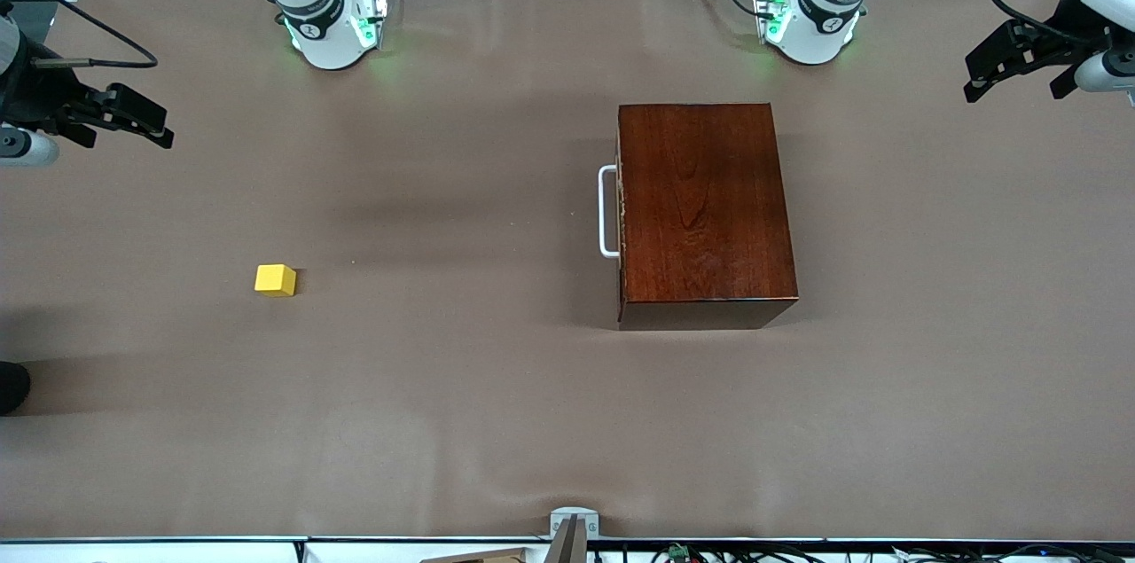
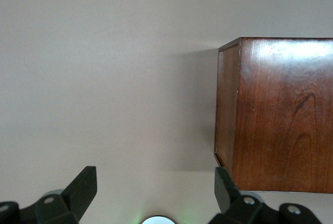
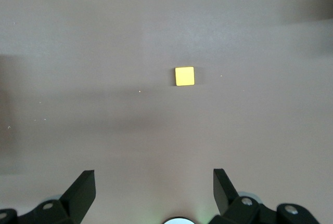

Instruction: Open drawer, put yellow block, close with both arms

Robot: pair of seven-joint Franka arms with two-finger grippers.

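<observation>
Front view: drawer [image 1: 620, 210] closed, yellow block [image 1: 276, 280] unobstructed, left gripper [image 1: 1020, 58] and right gripper [image 1: 120, 115] fingers spread.

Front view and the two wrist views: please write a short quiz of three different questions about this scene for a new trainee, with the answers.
1. True or false: the drawer of the glossy dark red-brown wooden box, with its white U-shaped bar handle, is shut.
2. Where is the small yellow cube? A) on the box B) on the brown table, toward the right arm's end C) in a hand
3. Fill in: the left hand and the right hand both have ____ fingers and hold nothing.

Key: 1 true; 2 B; 3 open.
</observation>
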